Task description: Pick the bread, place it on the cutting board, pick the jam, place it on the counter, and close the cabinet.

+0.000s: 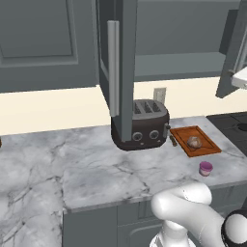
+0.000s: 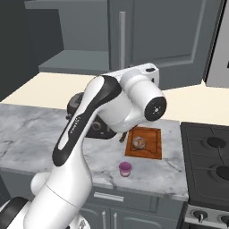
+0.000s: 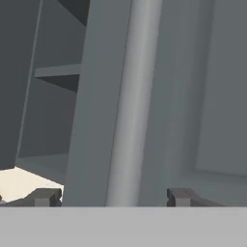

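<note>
end effector (image 3: 111,197) | fingertips straddle cabinet (image 3: 91,96) handle (image 3: 128,106)

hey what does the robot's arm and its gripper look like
The arm is glossy white with rounded, bulky links, a black band along its upper link and dark round caps at the joints. The gripper ends in two small, blocky dark grey fingertips.

There are no words, numbers or signs to read on anything here except the small lettering on the arm's black band. The toaster (image 1: 140,126), the jam (image 1: 206,168) and the cabinet (image 3: 96,120) have no labels on them.
</note>
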Robot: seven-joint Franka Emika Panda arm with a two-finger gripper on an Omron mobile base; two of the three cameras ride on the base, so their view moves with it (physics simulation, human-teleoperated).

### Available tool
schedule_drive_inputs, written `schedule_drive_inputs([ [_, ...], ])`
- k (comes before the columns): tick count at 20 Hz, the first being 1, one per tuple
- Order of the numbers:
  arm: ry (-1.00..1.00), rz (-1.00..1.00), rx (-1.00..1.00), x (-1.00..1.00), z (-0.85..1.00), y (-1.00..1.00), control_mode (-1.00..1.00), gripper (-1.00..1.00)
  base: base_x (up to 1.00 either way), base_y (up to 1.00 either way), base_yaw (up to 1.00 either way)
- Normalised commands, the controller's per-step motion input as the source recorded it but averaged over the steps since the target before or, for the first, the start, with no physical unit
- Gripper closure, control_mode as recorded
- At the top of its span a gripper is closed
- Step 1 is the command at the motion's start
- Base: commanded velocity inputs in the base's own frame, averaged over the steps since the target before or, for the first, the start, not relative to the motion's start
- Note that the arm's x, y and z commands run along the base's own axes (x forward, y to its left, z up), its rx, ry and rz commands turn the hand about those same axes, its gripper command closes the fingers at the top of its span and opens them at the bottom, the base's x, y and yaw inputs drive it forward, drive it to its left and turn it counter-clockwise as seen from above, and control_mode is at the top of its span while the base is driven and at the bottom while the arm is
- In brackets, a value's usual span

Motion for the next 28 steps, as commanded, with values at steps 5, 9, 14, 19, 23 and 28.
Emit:
schedule_drive_inputs([
  [5, -0.02, 0.00, 0.04, 0.48, 0.00, 0.00, -1.00, -1.00, 0.00, 0.00, 0.00],
  [9, -0.02, 0.00, 0.05, 0.50, -0.03, 0.00, -1.00, -1.00, 0.00, 0.00, 0.00],
  [14, -0.02, 0.00, 0.05, 0.47, -0.02, 0.00, -1.00, -1.00, 0.00, 0.00, 0.00],
  [19, -0.01, 0.00, 0.03, 0.37, -0.07, 0.00, -1.00, -1.00, 0.00, 0.00, 0.00],
  [23, -0.01, 0.00, 0.01, 0.25, -0.09, 0.00, -1.00, -1.00, 0.00, 0.00, 0.00],
  [28, -0.01, 0.00, 0.00, 0.23, -0.17, 0.00, -1.00, -1.00, 0.00, 0.00, 0.00],
])
